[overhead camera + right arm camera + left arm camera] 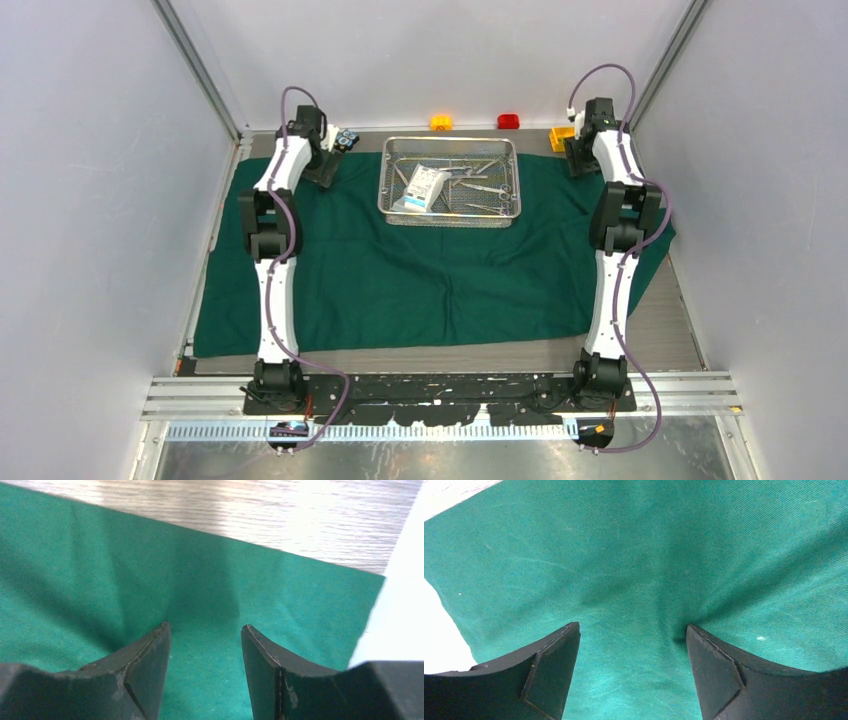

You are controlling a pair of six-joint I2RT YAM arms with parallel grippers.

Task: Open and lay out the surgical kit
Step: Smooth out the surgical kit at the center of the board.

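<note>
Grey table (640,345) between white walls (90,200) carries the green drape (400,280).

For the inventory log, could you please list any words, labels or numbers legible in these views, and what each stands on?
None can be read in any view.
white pouch in the wire-mesh tray: bluish print, too small to read.
green drape: plain cloth in both wrist views, no markings.
</note>
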